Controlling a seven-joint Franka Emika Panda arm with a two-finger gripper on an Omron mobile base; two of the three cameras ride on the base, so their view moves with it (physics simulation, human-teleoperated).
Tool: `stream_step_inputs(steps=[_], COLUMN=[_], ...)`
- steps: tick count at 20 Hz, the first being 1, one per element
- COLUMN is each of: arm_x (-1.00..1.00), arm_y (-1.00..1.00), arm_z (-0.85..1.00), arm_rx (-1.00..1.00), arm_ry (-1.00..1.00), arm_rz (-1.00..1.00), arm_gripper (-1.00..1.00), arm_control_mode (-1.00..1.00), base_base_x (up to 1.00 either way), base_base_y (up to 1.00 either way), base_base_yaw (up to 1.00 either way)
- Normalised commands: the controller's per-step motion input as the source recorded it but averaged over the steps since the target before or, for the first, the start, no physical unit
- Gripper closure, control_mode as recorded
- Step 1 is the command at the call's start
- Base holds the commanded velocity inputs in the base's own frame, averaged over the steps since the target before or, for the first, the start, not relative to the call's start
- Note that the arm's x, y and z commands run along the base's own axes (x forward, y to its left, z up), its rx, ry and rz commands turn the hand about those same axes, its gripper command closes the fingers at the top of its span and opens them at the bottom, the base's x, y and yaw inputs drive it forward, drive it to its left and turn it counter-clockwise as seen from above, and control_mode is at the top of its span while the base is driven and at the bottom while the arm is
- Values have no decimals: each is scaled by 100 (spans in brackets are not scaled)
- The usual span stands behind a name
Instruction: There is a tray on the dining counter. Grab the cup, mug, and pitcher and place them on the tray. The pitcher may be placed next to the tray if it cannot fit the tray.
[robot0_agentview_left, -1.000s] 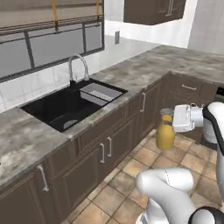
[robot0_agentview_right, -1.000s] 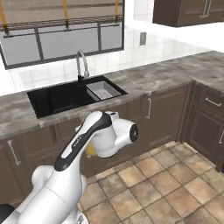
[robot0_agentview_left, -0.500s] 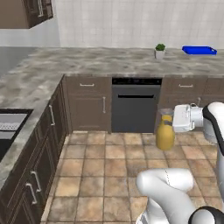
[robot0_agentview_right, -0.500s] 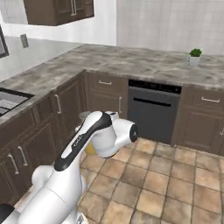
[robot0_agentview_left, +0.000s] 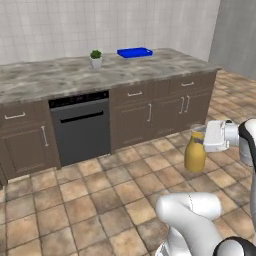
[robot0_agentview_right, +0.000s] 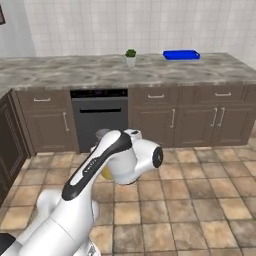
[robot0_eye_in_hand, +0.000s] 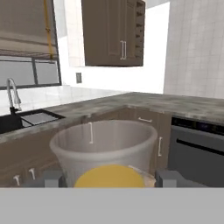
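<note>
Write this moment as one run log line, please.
phase: carrying | gripper: shut on pitcher | tray: on counter, beside plant

Tray on dining counter, right of plant.

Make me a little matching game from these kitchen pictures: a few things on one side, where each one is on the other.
Things:
1. tray
2. potted plant
3. pitcher
4. dishwasher

Places:
a. built in under the counter
b. carried in the air above the floor tiles
c. on the counter, beside the tray
d. on the counter, far end

Pairs: 1-d, 2-c, 3-b, 4-a
</note>
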Motion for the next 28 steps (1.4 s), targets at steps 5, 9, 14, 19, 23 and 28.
stream_step_inputs(steps=[5, 9, 14, 19, 23, 28], arm_x=[0, 0, 0, 0, 0, 0], arm_y=[0, 0, 0, 0, 0, 0], arm_z=[0, 0, 0, 0, 0, 0], arm_rx=[0, 0, 0, 0, 0, 0], arm_ry=[0, 0, 0, 0, 0, 0], arm_rz=[0, 0, 0, 0, 0, 0], arm_gripper=[100, 100, 100, 100, 100, 100], arm_control_mode=[100, 100, 100, 100, 100, 100], base_base_x=[64, 81, 77, 67, 45, 31], base_base_y=[3, 0, -1, -29, -32, -25], base_base_yaw=[0, -14, -21, -14, -31, -48])
